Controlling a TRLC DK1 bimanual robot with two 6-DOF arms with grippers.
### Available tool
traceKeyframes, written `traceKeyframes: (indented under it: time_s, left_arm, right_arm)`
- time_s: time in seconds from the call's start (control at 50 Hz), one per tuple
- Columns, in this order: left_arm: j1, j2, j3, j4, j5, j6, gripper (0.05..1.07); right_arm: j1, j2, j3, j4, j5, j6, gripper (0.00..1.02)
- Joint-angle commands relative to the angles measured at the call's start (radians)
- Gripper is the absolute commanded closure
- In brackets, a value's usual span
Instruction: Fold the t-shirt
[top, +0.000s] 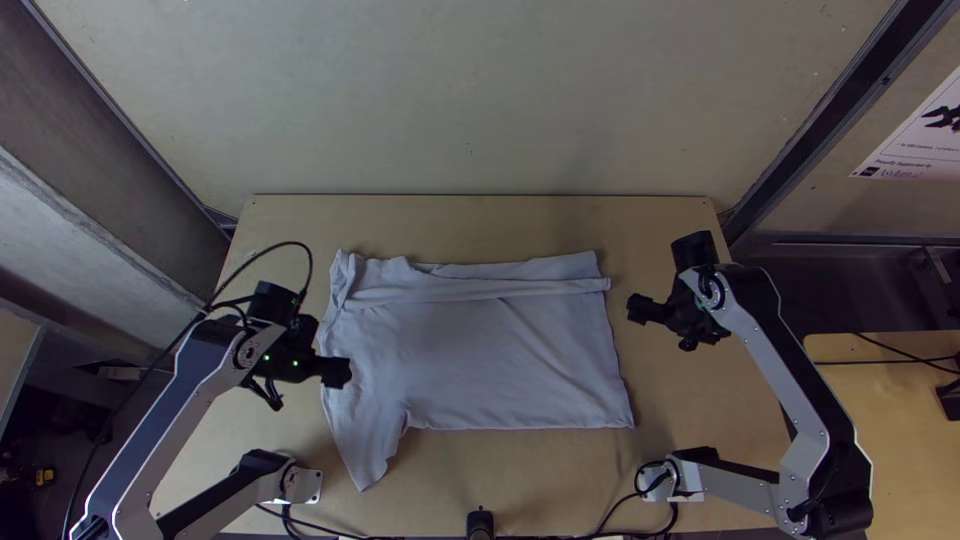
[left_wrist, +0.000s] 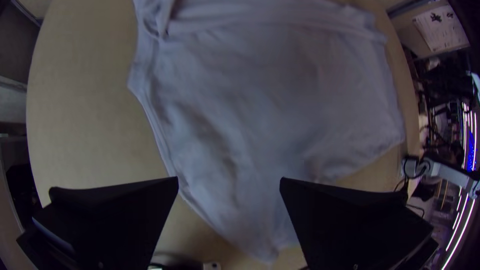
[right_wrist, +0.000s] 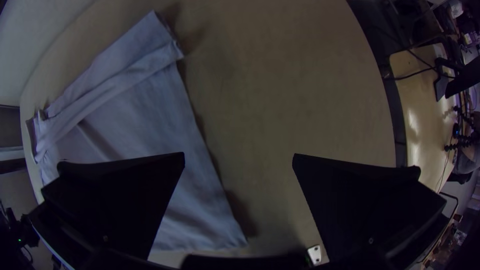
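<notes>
Left fingers (left_wrist: 117, 215) and right fingers (right_wrist: 357, 200) wide and empty, the shirt (top: 500, 355) lies on the counter (top: 540, 480), far side (top: 480, 292) seemingly folded in, so the near sleeve (top: 367, 447) likely wants pinching and turning inward next.

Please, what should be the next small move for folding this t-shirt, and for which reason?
Probably the left hand should lower to the near sleeve and pinch its tip, ready to fold it inward. This sleeve sticks out toward the table's near edge, while the t-shirt has its far side folded over in a strip. The left hand is open above the shirt's left edge, short of the sleeve end.
</notes>
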Motion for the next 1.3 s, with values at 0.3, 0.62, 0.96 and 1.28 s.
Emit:
traceKeyframes:
  time_s: [0.3,0.62,0.96,1.28]
  left_arm:
    - [-0.163,0.018,-0.184,-0.107,-0.053,-0.042,0.10]
    - [-0.200,0.150,-0.231,-0.084,-0.056,-0.142,0.10]
    - [-0.355,0.317,-0.290,0.027,-0.076,-0.194,0.11]
    - [-0.444,0.340,-0.281,0.046,-0.076,-0.174,0.58]
  right_arm:
    - [0.018,0.023,0.028,-0.058,-0.042,0.038,0.03]
    - [0.011,0.043,0.025,-0.058,-0.042,0.027,0.03]
    - [0.021,0.051,0.001,-0.073,-0.068,-0.068,0.04]
    - [0.094,0.111,-0.039,-0.280,-0.108,-0.206,0.03]
